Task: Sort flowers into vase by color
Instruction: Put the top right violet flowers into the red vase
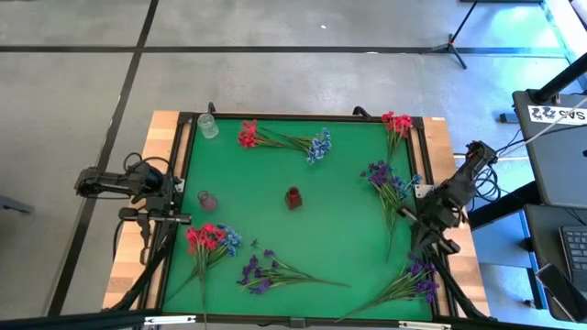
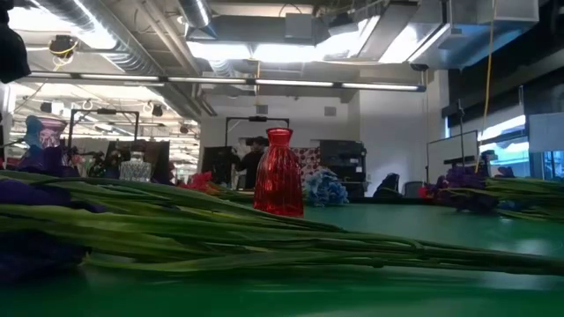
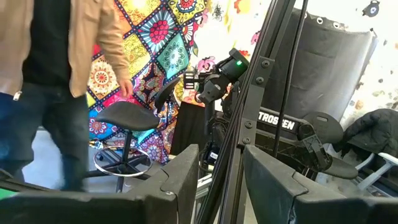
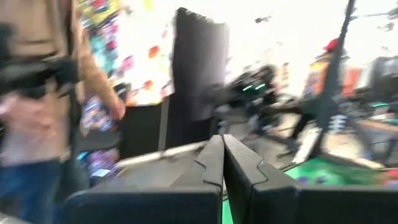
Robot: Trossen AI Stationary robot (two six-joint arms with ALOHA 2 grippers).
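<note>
The flowers lie in loose bunches on the green mat. Red-pink and light blue sprigs lie near the far edge, and a red-pink sprig in the far right corner. Dark purple sprigs lie at the right. A red-pink and blue bunch and purple bunches lie near the near edge. A red vase stands upright mid-table, a clear vase far left, a pinkish vase left. My left gripper is open at the table's left edge. My right gripper is shut at the right edge. Neither holds anything.
The mat sits in a dark raised frame on a wooden table. In the low view, green stems stretch across the foreground. A person walks in the room beyond the table, near a stool and stands.
</note>
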